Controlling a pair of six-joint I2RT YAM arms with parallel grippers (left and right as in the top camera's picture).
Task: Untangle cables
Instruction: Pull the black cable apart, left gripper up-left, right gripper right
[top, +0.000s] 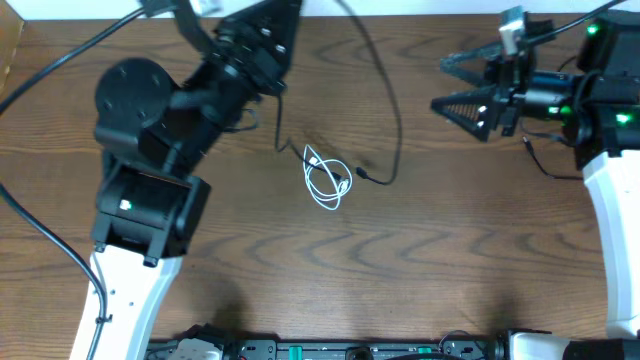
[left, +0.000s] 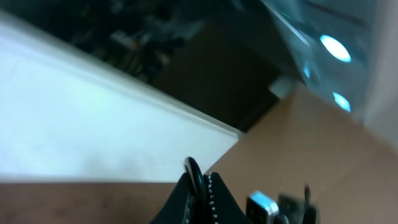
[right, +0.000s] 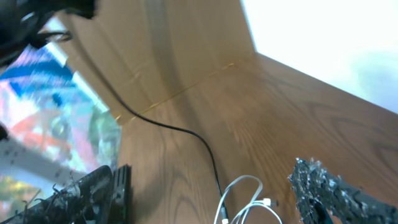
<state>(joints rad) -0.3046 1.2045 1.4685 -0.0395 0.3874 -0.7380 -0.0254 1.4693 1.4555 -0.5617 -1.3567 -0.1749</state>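
Note:
The white cable (top: 326, 178) lies coiled in a small loop on the table's middle. The black cable (top: 398, 130) arcs from the table's back edge down to its plug beside the white coil. My left gripper (top: 275, 35) is at the back left, shut on the black cable. In the left wrist view the jaws (left: 200, 186) pinch the black cable (left: 193, 168). My right gripper (top: 437, 85) is open and empty at the back right, apart from both cables. In the right wrist view its fingers (right: 208, 180) frame the white cable (right: 245, 193) and the black cable (right: 186, 132).
The wooden table (top: 450, 250) spreads out in front. A thicker black robot wire (top: 50, 60) runs at the far left. A short dark wire (top: 545, 165) lies near the right arm's wrist. Cardboard (right: 174, 43) stands behind the table in the right wrist view.

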